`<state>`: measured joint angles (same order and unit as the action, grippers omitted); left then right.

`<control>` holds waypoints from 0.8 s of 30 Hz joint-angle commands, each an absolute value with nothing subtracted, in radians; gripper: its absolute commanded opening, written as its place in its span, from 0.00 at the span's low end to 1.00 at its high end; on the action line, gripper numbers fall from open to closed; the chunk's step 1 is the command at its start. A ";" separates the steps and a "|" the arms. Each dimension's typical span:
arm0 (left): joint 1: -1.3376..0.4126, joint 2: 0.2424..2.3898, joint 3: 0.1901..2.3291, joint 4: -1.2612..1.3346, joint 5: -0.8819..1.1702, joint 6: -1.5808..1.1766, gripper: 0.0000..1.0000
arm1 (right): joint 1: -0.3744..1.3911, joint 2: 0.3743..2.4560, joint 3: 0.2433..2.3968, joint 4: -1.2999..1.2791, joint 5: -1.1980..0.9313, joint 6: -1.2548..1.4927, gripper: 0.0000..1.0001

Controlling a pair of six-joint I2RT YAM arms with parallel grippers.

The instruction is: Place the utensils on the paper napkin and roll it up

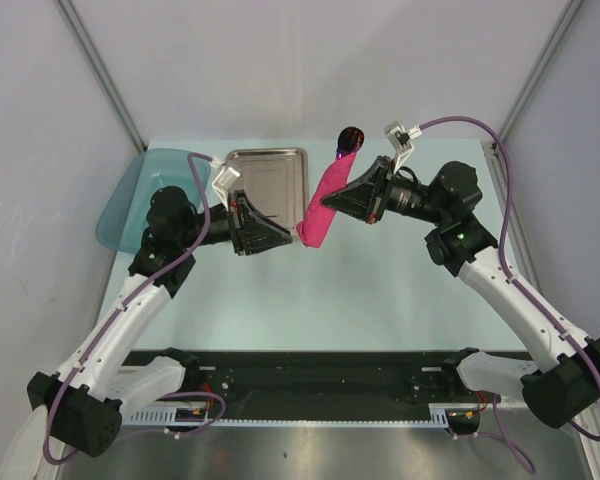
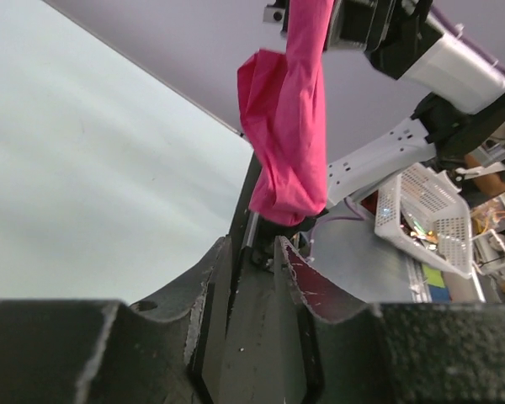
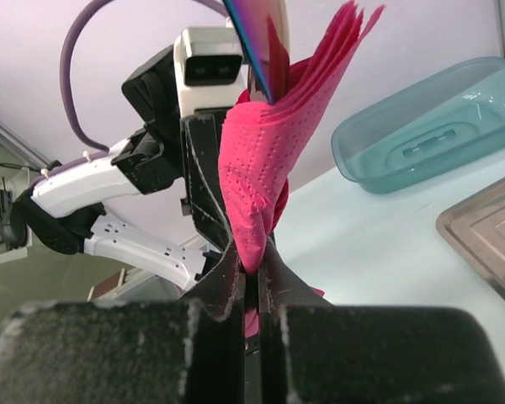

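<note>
The paper napkin [image 1: 323,205] is a magenta-pink roll held slanting above the table. My right gripper [image 1: 340,203] is shut on its middle; in the right wrist view the jaws pinch the napkin [image 3: 261,168] at the right gripper's [image 3: 251,257] tips. From the roll's top end stick the spoon's dark red bowl [image 1: 352,135] and a bit of the purple fork [image 1: 340,153]; a shiny purple utensil tip [image 3: 257,38] also shows above the folds. My left gripper [image 1: 285,238] is nearly shut just short of the roll's lower end [image 2: 288,198], nothing between its fingers [image 2: 223,269].
A rectangular steel tray [image 1: 280,160] lies at the back of the table, behind the left gripper. A teal translucent dish [image 1: 130,200] sits at the back left, partly under the left arm. The tray's corner [image 3: 488,236] and the dish [image 3: 438,126] lie to the left.
</note>
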<state>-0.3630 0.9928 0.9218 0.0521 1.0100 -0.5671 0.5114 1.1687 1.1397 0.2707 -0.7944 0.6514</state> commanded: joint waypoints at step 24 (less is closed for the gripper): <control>-0.394 1.035 0.991 0.195 0.980 -0.776 0.27 | 0.551 1.135 1.198 0.293 -0.799 0.581 0.00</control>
